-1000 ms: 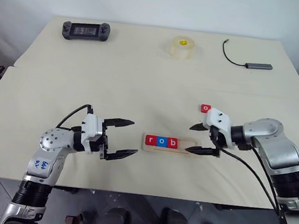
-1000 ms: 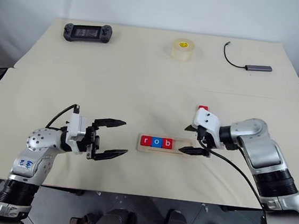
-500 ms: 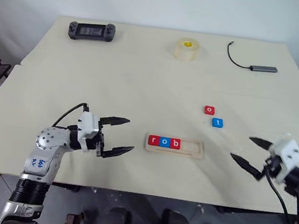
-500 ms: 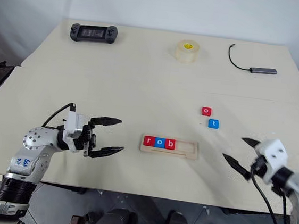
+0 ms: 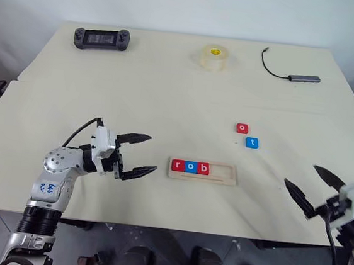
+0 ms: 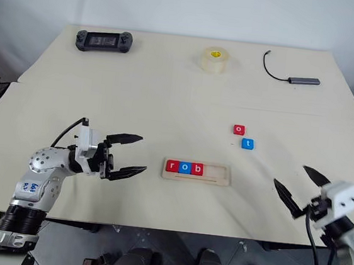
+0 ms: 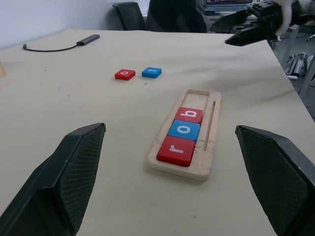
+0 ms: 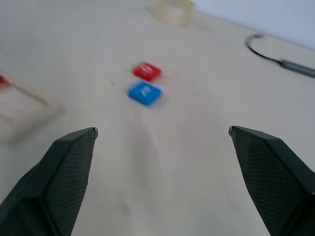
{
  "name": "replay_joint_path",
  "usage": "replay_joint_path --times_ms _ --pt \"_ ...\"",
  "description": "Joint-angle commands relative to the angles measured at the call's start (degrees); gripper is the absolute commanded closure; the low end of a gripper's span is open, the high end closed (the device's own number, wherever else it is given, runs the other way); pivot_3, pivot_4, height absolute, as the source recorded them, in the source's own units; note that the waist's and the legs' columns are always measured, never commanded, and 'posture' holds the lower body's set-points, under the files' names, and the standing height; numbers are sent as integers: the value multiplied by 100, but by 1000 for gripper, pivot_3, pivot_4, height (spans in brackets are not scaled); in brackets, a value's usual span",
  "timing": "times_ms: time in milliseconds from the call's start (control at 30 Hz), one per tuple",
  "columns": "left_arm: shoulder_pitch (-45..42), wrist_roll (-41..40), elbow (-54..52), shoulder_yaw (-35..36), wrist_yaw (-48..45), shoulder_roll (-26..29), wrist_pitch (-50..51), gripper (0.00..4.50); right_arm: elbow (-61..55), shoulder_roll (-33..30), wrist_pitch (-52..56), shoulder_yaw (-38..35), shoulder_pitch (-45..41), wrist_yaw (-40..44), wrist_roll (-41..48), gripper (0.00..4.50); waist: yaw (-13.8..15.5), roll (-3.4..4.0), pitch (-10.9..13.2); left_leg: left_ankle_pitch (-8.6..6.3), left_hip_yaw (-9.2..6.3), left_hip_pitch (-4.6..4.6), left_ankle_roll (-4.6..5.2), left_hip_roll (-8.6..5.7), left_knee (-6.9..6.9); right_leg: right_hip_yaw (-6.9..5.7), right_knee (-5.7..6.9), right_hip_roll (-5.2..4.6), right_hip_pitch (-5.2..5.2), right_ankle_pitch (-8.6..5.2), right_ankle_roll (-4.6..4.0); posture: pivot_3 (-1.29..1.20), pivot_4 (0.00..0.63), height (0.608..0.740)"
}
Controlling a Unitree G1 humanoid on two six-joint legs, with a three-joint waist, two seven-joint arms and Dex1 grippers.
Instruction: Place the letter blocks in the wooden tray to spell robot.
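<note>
The wooden tray (image 5: 231, 175) lies near the table's front middle, its left part holding three letter blocks: red r (image 5: 177, 165), blue o (image 5: 190, 167) and red b (image 5: 203, 168). Its right part is bare. A loose red o block (image 5: 242, 128) and a blue t block (image 5: 252, 142) lie behind and to the right of the tray. My left gripper (image 5: 142, 154) hovers open to the left of the tray, pointing at it, with nothing between its fingers. My right gripper (image 5: 314, 184) is open and empty at the front right, well clear of the blocks.
A black game controller (image 5: 101, 37) sits at the back left, a tape roll (image 5: 214, 56) at the back middle, and a cable with a grey hub (image 5: 304, 77) at the back right. A seam (image 5: 168, 97) runs across the table.
My right gripper has pulled away from the tray's right end to the front right, uncovering the red o and blue t blocks. The left gripper has hardly moved.
</note>
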Motion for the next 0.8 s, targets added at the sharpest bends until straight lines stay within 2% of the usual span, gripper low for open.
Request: replay_joint_path --times_ms 33,167,267,367,567,800 --pt "-75 -95 -48 106 105 2 87 0 -304 -353 1437 271 -626 -556 401 14 8 0 0 0 -5 -1 0 1 2 -4 -2 0 1 0 0 0 150 740" --pt "-8 -16 -130 66 127 20 26 0 -123 -748 2485 1115 -1644 -1090 -137 14 13 0 0 0 -8 -10 -1 0 3 -8 -3 -1 -5 -1 -3 0 150 740" --pt "129 -62 -311 11 49 39 63 0 210 -617 3107 1619 -2461 -1563 -415 14 14 0 0 0 -8 -17 0 -2 2 -11 -6 -3 -9 -2 -4 0 150 740" --pt "210 -34 -417 -21 109 -3 45 0 468 -386 3328 1910 -2889 -1742 -553 14 54 0 0 0 -15 -23 -1 -4 1 -16 -9 -3 -12 -2 -4 0 150 740" --pt "320 -29 -554 27 249 -24 12 0 670 -192 3680 1863 -3146 -2153 -720 14 71 0 0 0 -21 -30 3 -15 0 -20 -11 -8 -12 -2 -4 0 150 740" --pt "459 -42 -673 21 337 -16 8 0 672 -124 3930 1917 -3416 -2262 -737 14 25 0 0 0 -15 -28 3 -8 0 -19 -8 -2 -13 -2 -4 0 150 740"
